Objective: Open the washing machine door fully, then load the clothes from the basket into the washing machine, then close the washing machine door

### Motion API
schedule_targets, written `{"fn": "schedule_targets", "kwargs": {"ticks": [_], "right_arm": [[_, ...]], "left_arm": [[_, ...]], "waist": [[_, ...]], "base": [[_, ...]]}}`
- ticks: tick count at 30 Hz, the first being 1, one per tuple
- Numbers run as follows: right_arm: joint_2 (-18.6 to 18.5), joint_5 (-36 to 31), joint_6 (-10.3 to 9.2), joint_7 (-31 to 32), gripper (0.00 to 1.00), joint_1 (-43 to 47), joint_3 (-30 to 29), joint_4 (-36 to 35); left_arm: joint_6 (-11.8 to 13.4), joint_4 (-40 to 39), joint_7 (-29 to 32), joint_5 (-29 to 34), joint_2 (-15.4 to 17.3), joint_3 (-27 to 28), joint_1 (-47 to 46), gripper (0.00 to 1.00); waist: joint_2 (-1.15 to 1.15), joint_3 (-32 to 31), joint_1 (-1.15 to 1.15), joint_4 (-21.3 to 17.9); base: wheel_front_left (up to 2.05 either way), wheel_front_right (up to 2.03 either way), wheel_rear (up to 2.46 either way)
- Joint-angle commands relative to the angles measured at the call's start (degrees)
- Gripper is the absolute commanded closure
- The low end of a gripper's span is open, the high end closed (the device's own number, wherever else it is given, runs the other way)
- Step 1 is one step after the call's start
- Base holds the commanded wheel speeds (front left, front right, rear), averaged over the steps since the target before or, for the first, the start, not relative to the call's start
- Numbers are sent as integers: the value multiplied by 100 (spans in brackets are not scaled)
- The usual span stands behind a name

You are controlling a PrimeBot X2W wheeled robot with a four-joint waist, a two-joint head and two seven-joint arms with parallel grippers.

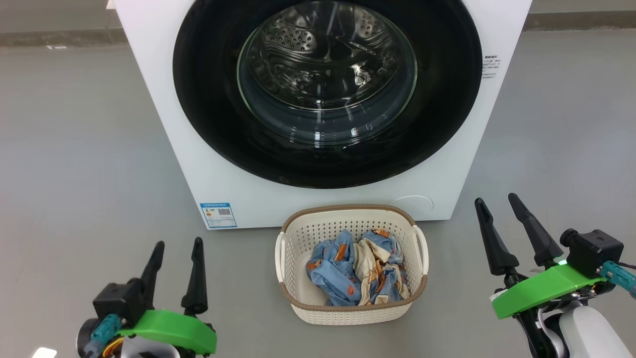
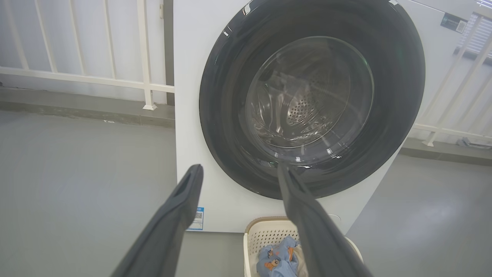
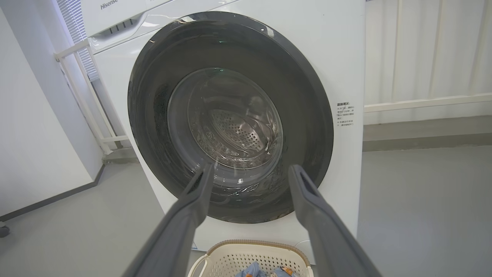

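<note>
Door shut; opening it is step 1.
The door (image 1: 328,94) sits closed & flush on the front of the washer (image 1: 248,199); basket (image 1: 348,313) w/ clothes (image 1: 355,271) is on the floor (image 1: 74,149) just in front, below it. L pincer (image 1: 179,242) & R pincer (image 1: 495,198) hover low either side, fingers spread, holding nothing. Can't tell the hinge side; prob. best to hook one finger behind the rim, pull in a slow arc, keep clear of the basket.

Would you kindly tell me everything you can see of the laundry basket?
The basket is small, cream-white perforated plastic, rounded rectangular, with a brown woven-look rim and two side handles. It stands upright on the grey floor before the washing machine, below its closed door. Crumpled blue and cream clothes lie inside.
</note>
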Motion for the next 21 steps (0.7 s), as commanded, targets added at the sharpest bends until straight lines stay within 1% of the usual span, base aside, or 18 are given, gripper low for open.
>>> {"fn": "schedule_targets", "kwargs": {"ticks": [1,21], "right_arm": [[-49,-51,8,-75,0,-173,133,-120],[-55,-79,8,-75,0,-180,146,13]], "left_arm": [[40,-155,-78,31,96,184,-291,0],[50,-230,-78,81,96,233,-273,0]], "waist": [[0,-1,0,-1],[0,0,0,-8]], "base": [[0,0,0],[0,0,0]]}}
